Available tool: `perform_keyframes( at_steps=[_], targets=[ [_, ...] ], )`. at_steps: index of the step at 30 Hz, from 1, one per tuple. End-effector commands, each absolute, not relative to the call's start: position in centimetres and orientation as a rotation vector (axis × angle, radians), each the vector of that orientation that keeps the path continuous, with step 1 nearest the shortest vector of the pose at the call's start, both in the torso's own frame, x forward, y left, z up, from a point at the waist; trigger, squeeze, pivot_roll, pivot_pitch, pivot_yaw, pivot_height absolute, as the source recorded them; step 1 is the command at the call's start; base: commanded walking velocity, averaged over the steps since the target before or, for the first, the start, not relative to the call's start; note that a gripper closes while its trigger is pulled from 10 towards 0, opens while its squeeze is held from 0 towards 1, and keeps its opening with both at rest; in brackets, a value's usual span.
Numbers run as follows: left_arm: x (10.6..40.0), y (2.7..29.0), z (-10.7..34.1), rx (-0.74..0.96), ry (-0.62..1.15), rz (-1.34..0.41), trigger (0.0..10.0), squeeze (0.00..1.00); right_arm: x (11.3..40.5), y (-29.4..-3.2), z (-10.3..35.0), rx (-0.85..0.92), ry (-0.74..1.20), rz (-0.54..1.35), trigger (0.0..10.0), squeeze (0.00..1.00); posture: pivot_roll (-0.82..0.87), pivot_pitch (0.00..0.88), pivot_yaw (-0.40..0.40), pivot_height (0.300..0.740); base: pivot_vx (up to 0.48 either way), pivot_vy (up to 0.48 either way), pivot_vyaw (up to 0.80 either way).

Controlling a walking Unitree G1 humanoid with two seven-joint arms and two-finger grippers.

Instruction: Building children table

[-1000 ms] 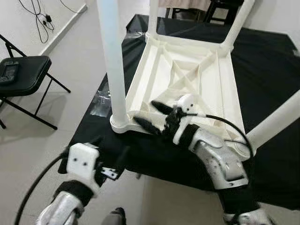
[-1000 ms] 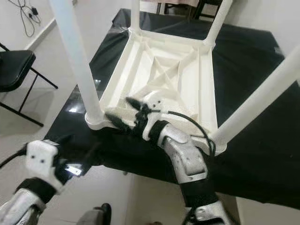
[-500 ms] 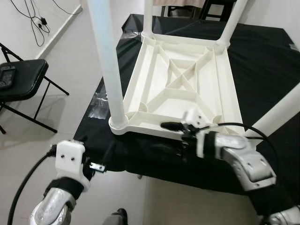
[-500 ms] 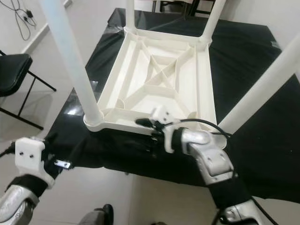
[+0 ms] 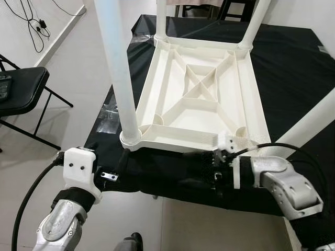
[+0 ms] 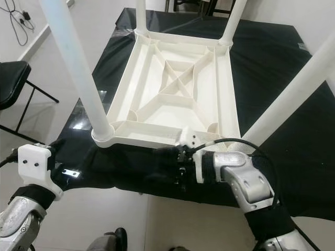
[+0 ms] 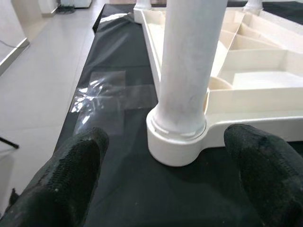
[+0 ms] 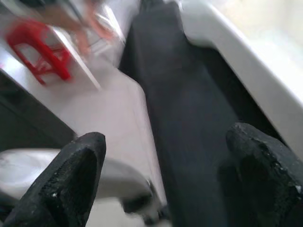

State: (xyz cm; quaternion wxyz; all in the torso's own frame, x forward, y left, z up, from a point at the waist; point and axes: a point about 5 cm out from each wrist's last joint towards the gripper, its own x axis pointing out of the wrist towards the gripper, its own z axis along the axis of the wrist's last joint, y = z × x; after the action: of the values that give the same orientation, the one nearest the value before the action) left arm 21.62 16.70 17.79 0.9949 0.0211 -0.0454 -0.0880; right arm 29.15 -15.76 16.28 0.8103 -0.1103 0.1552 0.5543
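Table (image 5: 201,99) upside down on black cloth (image 5: 293,78); left jaws (image 7: 165,175) apart before its near leg (image 7: 187,71); right jaws (image 8: 165,184) apart beside rim.

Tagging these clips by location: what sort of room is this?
Probably a plain indoor room used as a work area: a pale tiled floor, a black folding chair, and a black-draped table carrying the upturned white children's table.

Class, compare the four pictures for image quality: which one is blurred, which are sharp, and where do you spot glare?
Right wrist view: motion-blurred throughout, the red stool and white table edge smeared. Left wrist view: sharp on the table leg, its fingers soft at close range; glare on the clear tape. Eye views: sharp and evenly lit, with a glossy patch on the black cloth at its left edge.
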Motion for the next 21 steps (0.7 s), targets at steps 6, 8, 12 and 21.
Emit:
perform_keyframes(
  at_steps=[6, 8, 12, 21],
  targets=[
    [21.8, 16.7, 17.3, 0.036, -0.072, -0.167, 10.0, 0.00, 32.0, -17.6, 16.4, -0.254, 0.338, 0.909, 10.0, 0.00, 0.13, 0.247, -0.086, 0.740, 0.000, 0.000, 0.00],
    [21.8, 16.7, 17.4, 0.037, -0.073, -0.168, 10.0, 0.00, 32.3, -17.8, 16.8, -0.240, 0.322, 0.889, 10.0, 0.00, 0.13, 0.247, -0.086, 0.740, 0.000, 0.000, 0.00],
    [21.9, 16.6, 17.4, 0.040, -0.076, -0.175, 10.0, 0.00, 33.0, -17.6, 18.1, -0.157, 0.246, 0.848, 10.0, 0.00, 0.13, 0.248, -0.086, 0.740, 0.000, 0.000, 0.00],
    [22.2, 16.4, 17.8, 0.050, -0.093, -0.182, 10.0, 0.00, 31.9, -15.9, 18.6, -0.103, 0.190, 0.979, 10.0, 0.00, 0.13, 0.248, -0.086, 0.740, 0.000, 0.000, 0.00]
  ],
)
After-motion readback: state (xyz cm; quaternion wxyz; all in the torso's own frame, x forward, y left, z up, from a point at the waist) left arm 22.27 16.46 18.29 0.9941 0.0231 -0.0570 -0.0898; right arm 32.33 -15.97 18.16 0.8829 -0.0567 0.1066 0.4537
